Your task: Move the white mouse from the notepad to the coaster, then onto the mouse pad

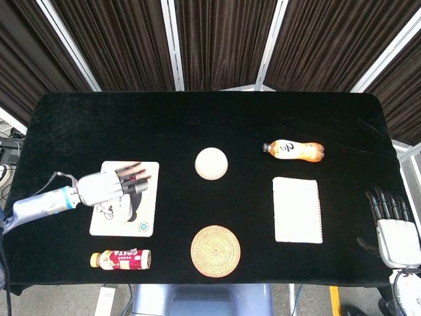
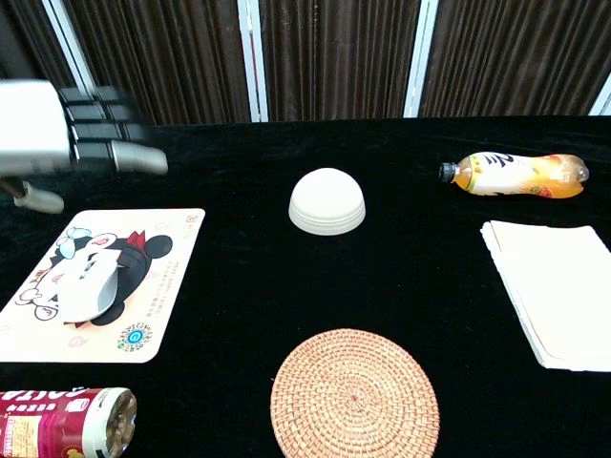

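Mouse [image 2: 88,289] lies on the mouse pad [image 2: 153,315], free of both hands. Left hand [image 2: 72,143] hovers above the pad, fingers spread and empty. Right hand [image 1: 393,220] hovers at the table's [image 1: 197,118] right edge, fingers apart, holding nothing. Coaster [image 2: 355,393] and notepad [image 2: 558,286] are bare.

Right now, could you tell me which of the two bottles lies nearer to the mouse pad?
The red-labelled bottle, lying on its side just in front of the mouse pad; the orange bottle lies far across the table, beyond the notepad.
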`<action>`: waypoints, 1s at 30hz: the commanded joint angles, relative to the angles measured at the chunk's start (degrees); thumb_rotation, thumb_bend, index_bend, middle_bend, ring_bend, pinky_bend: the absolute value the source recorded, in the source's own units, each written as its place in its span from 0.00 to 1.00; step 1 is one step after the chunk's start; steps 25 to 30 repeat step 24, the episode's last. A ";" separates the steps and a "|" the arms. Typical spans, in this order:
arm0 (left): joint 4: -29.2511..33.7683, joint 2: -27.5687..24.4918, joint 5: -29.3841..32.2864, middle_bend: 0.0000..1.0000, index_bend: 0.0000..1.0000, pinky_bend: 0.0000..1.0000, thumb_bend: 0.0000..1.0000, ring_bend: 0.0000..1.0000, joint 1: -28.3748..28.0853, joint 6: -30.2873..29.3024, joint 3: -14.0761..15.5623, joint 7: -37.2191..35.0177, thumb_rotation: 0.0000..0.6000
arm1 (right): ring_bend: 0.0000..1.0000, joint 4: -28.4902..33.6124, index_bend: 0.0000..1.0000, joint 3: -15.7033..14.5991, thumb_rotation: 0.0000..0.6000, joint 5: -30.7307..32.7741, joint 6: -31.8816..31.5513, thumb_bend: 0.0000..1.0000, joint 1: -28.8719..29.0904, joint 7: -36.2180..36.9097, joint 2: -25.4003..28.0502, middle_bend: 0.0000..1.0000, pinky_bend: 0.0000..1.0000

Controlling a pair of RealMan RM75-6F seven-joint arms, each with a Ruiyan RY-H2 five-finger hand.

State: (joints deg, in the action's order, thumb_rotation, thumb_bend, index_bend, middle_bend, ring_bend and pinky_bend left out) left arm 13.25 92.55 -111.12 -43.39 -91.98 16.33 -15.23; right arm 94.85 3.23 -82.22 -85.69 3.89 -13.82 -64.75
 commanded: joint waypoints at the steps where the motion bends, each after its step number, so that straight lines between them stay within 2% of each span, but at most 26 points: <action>1: 14.14 -3.03 14.52 0.00 0.00 0.00 0.00 0.00 6.77 1.33 -11.85 -5.22 1.00 | 0.00 0.39 0.00 -0.19 1.00 -0.84 -0.38 0.00 -0.11 0.45 0.30 0.00 0.00; 5: 31.28 -8.30 21.38 0.00 0.00 0.00 0.00 0.00 13.01 2.61 -14.76 -0.65 1.00 | 0.00 1.08 0.00 -0.25 1.00 -1.84 -1.10 0.00 -0.37 1.61 0.93 0.00 0.00; 6: 38.76 -11.08 23.33 0.00 0.00 0.00 0.00 0.00 15.26 2.82 -14.93 2.67 1.00 | 0.00 1.36 0.00 -0.26 1.00 -2.09 -1.31 0.00 -0.49 2.21 1.25 0.00 0.00; 7: 41.36 -12.08 24.08 0.00 0.00 0.00 0.00 0.00 16.09 2.97 -14.89 3.86 1.00 | 0.00 1.45 0.00 -0.26 1.00 -2.17 -1.39 0.00 -0.53 2.42 1.35 0.00 0.00; 8: 46.50 -14.16 25.39 0.00 0.00 0.00 0.00 0.00 17.53 3.24 -14.71 6.34 1.00 | 0.00 1.59 0.00 -0.28 1.00 -2.34 -1.50 0.00 -0.60 2.80 1.56 0.00 0.00; 11: 66.54 -23.23 30.72 0.00 0.00 0.00 0.00 0.00 22.31 4.53 -13.38 15.97 1.00 | 0.00 2.11 0.00 -0.43 1.00 -3.10 -1.86 0.00 -0.86 4.30 2.44 0.00 0.00; 14: 77.68 -29.13 33.54 0.00 0.00 0.00 0.00 0.00 24.64 5.51 -12.12 21.62 1.00 | 0.00 2.60 0.00 -0.45 1.00 -3.70 -2.25 0.00 -1.08 5.71 3.16 0.00 0.00; 18: 82.15 -31.44 31.90 0.00 0.00 0.00 0.00 0.00 27.97 2.74 -11.00 23.91 1.00 | 0.00 3.00 0.00 -0.36 1.00 -4.41 -3.05 0.00 -1.48 7.10 4.07 0.00 0.00; 24: 83.81 -32.19 29.36 0.00 0.00 0.00 0.00 0.00 31.22 1.03 -9.70 24.23 1.00 | 0.00 3.62 0.00 -0.43 1.00 -5.58 -4.04 0.00 -1.98 8.94 5.23 0.00 0.00; 30: 83.81 -32.19 29.36 0.00 0.00 0.00 0.00 0.00 31.22 1.03 -9.70 24.23 1.00 | 0.00 3.62 0.00 -0.43 1.00 -5.58 -4.04 0.00 -1.98 8.94 5.23 0.00 0.00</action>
